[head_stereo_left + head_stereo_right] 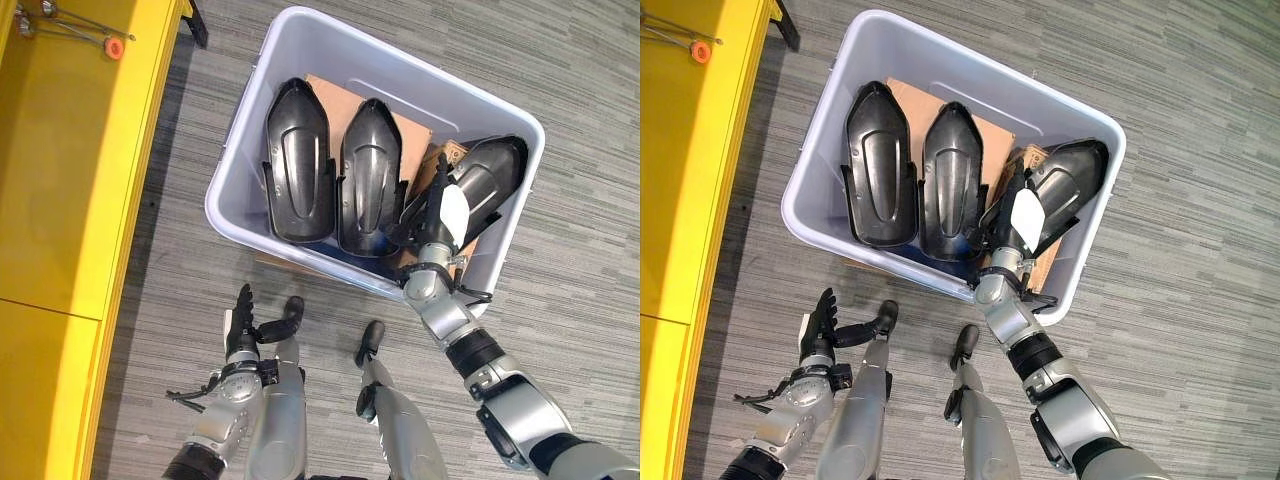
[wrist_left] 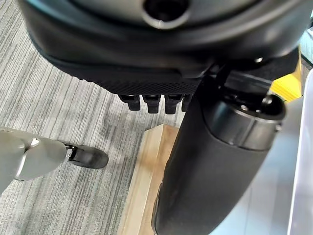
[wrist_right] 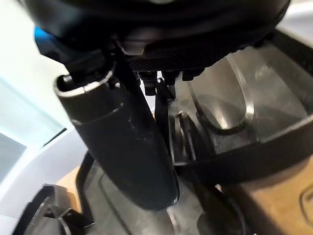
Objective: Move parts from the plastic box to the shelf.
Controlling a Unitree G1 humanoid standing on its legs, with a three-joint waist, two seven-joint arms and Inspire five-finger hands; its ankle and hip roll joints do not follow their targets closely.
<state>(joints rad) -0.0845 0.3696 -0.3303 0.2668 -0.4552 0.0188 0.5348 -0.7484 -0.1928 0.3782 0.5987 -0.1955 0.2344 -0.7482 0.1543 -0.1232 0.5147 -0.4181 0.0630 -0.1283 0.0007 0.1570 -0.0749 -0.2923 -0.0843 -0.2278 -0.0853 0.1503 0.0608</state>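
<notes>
A pale plastic box [image 1: 290,248] stands on the carpet in front of me. Two black shell-shaped parts [image 1: 297,160] [image 1: 370,175] lie side by side in it on cardboard [image 1: 405,125]. A third black part [image 1: 495,170] leans in the box's right corner. My right hand [image 1: 440,215] reaches into the box at this part's near end. Its black thumb reaches left toward the middle part and its fingers stay straight beside the rim [image 3: 230,98]. My left hand [image 1: 243,330] hangs open above the carpet, short of the box, holding nothing.
The yellow shelf [image 1: 60,200] runs along the left side, with metal tools and an orange piece [image 1: 114,47] at its far end. A wooden block [image 2: 146,186] lies under the box's near edge. Grey carpet surrounds the box.
</notes>
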